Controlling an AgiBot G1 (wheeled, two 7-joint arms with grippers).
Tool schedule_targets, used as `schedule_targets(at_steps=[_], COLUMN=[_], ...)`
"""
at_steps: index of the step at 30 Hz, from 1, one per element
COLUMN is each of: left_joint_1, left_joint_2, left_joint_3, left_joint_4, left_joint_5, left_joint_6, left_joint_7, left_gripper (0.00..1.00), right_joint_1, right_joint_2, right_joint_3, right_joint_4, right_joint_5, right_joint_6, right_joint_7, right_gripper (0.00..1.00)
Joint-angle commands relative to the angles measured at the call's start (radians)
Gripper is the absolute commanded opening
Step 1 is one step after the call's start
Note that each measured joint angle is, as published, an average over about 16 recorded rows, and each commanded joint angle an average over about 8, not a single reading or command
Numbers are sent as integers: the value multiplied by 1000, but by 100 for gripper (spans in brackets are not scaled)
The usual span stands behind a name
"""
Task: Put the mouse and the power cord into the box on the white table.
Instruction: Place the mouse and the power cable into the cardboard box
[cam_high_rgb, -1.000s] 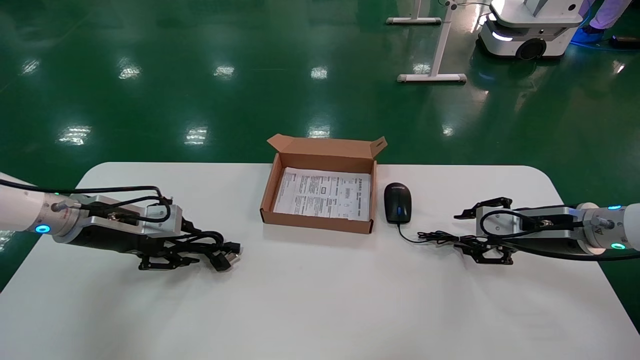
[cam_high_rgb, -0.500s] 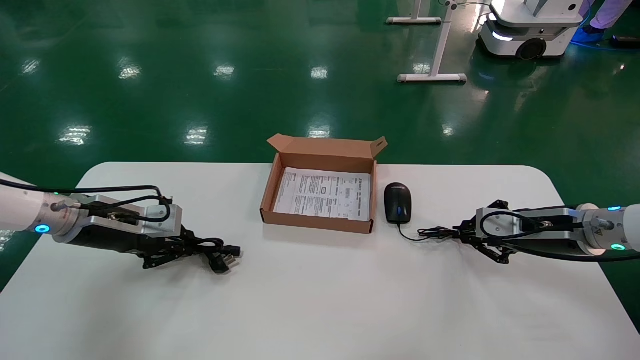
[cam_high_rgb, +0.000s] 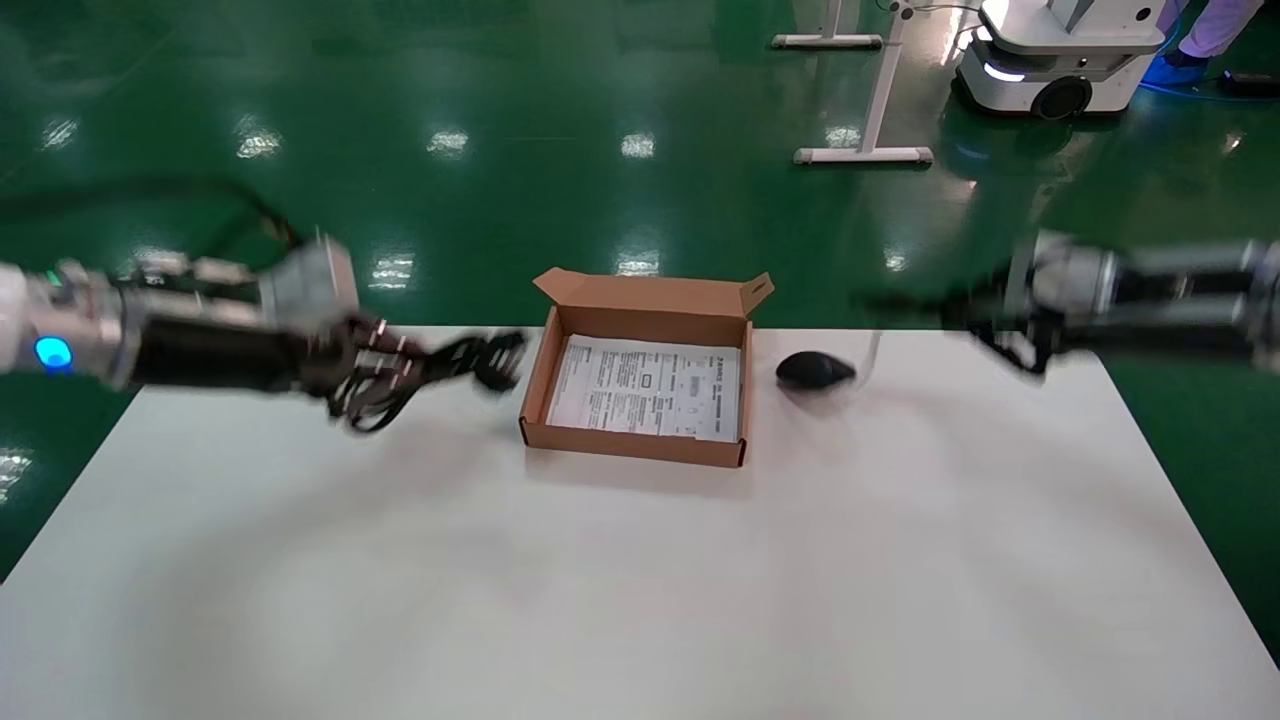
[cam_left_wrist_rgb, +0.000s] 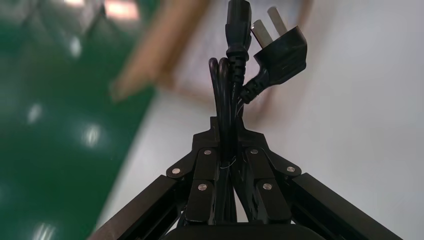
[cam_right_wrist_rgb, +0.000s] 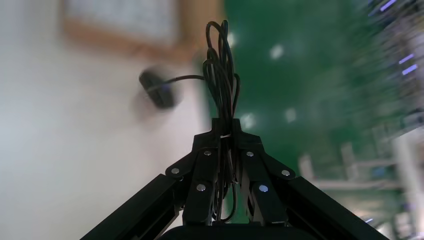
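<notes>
Both arms are up off the white table (cam_high_rgb: 640, 600) now, where a second ago they sat low near its side edges: the left gripper (cam_high_rgb: 360, 385), pinched tight on the power cord (cam_high_rgb: 450, 365), swings the bundle toward the left wall of the box (cam_high_rgb: 535, 385), plugs leading. Across at the right, the right gripper (cam_high_rgb: 1000, 335) is clamped on the thin cable (cam_right_wrist_rgb: 220, 65), with the mouse (cam_high_rgb: 815, 370) just beside the box's right wall, so nothing is packed yet.
</notes>
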Motion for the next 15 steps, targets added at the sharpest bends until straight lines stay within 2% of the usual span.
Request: schedule_targets(at_steps=[1, 7, 15], left_joint_1=[-36, -100, -110], left_joint_2=[-9, 17, 57], left_joint_3=[-32, -64, -66], left_joint_4=[-3, -53, -141], left_joint_5=[-47, -85, -70], left_joint_6=[48, -66, -283], left_joint_7=[-39, -80, -107], left_gripper=[0, 0, 0], right_joint_1=[42, 74, -1], right_joint_2=[6, -58, -149], right_joint_3=[12, 38, 38], right_joint_4=[23, 111, 205], right_joint_5=[17, 57, 70], right_joint_6=[-12, 10, 55], right_joint_7=[20, 62, 82], right_gripper=[0, 0, 0])
